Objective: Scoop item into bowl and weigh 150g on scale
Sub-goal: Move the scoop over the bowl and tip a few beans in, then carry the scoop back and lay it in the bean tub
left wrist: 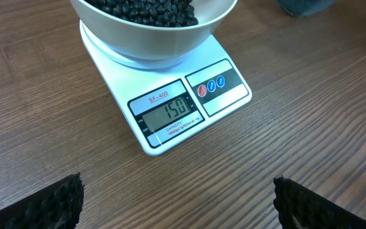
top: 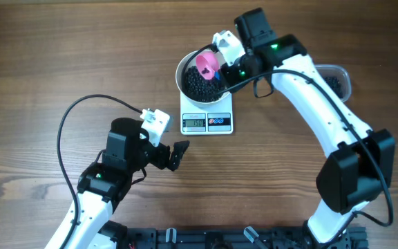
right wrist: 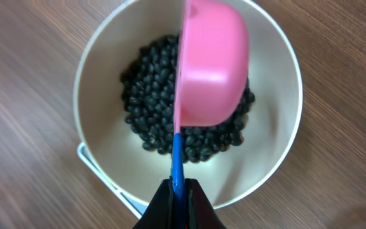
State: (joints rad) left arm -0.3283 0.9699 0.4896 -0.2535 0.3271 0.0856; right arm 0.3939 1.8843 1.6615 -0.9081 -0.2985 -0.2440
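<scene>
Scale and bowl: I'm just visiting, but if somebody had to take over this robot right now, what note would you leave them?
Left gripper: open, empty, hovering over the table in front of the scale.
Right gripper: shut on the blue handle of the pink scoop, which is tipped over the bowl.
The bowl sits on the scale with the black beans inside.
Done: the display reads 150, the target.
Left: probably just lifting the scoop away without dropping more beans.

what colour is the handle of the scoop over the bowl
Blue handle, under a pink scoop cup; the right wrist view shows it best.
</scene>
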